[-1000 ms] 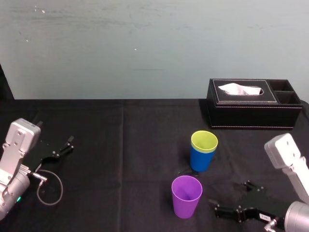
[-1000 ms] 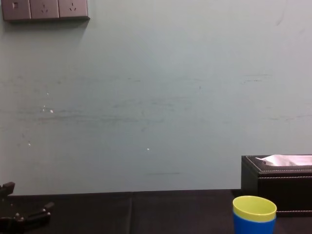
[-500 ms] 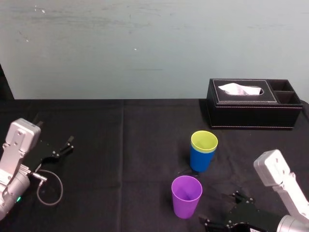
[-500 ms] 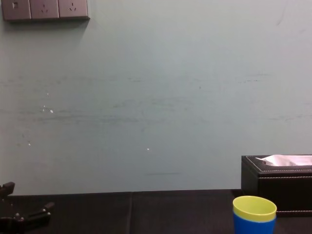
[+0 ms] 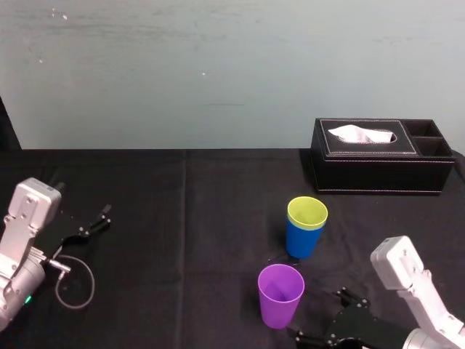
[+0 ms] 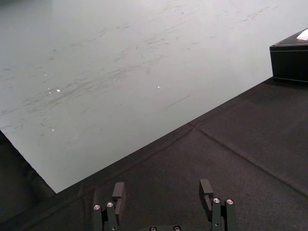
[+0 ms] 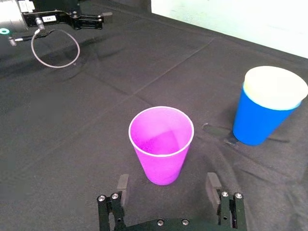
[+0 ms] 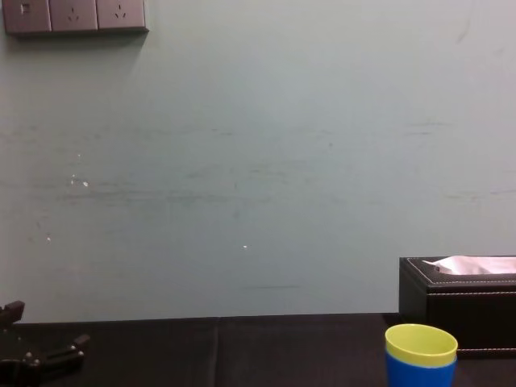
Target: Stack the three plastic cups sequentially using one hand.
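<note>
The purple cup (image 5: 281, 294) stands upright and alone near the front of the black table. Behind it, the yellow-green cup (image 5: 307, 211) sits nested inside the blue cup (image 5: 303, 238). My right gripper (image 5: 320, 317) is low at the front right, just right of the purple cup, open and holding nothing. In the right wrist view the purple cup (image 7: 161, 144) stands just ahead of the gap between the open fingers (image 7: 213, 185), not touching them, with the blue cup (image 7: 262, 115) farther off. My left gripper (image 5: 94, 222) rests open at the table's left.
A black tissue box (image 5: 381, 156) stands at the back right of the table (image 5: 189, 218), behind the cups. A looped cable (image 5: 73, 280) lies beside the left arm. Black cloth stretches between the left gripper and the cups.
My right gripper has moved left along the table's front towards the purple cup, staying open. The cups and the left arm have not moved.
</note>
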